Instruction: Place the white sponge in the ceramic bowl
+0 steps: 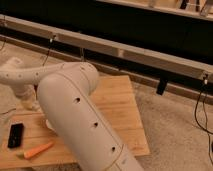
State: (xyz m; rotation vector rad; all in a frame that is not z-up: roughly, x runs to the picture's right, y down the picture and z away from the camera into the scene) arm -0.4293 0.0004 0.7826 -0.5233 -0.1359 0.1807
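Observation:
My white arm [75, 110] fills the middle of the camera view and bends back to the left over the wooden table [120, 105]. Its end hangs down at the table's left edge, where my gripper [29, 101] is a pale shape well above the wood. The white sponge does not show; it is hidden or out of view. Only a dark red sliver of the ceramic bowl shows between my gripper and my arm. A small pale patch [49, 124] peeks out beside the arm, and I cannot tell what it is.
A flat black object [15, 135] lies on the table's front left. An orange carrot-like piece [38, 150] lies just in front of it. A long dark wall with a metal rail [125, 50] and hanging cables runs behind the table. Grey floor [175, 130] lies to the right.

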